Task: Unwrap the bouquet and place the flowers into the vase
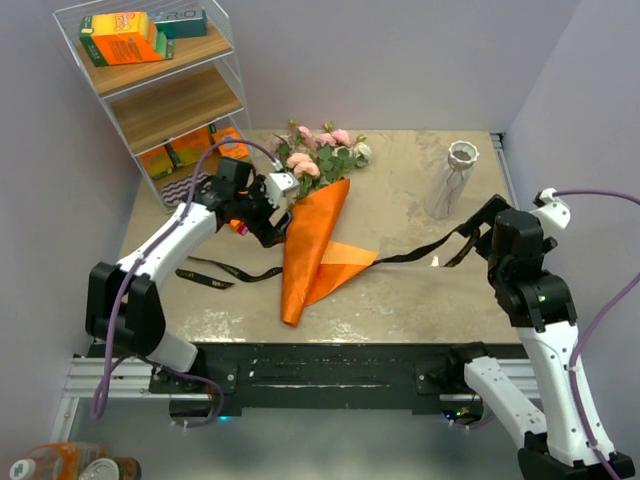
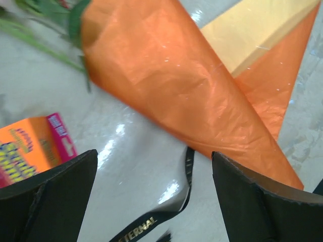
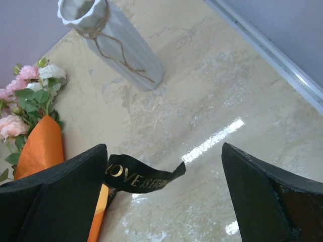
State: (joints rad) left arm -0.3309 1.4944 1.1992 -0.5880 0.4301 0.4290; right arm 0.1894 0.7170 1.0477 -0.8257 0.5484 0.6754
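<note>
Top external view first, reading from the left. A wire shelf stands at the far left, with an orange box on its top board. My left gripper sits low over the table, just beside the left edge of the bouquet. In the left wrist view its fingers are spread wide with nothing between them but table, part of the orange paper cone and a strip of black ribbon.

The bouquet lies flat mid-table, its orange paper cone pointing toward me. The flowers spill out at the far end, pink and cream. One paper flap has folded open on the right side. The ribbon is loose and trails out to both sides of the cone.

The vase stands upright at the far right, well apart from the bouquet. My right gripper hangs near it, jaws wide. The ribbon's end lies by one finger, though I can't tell whether they touch.
</note>
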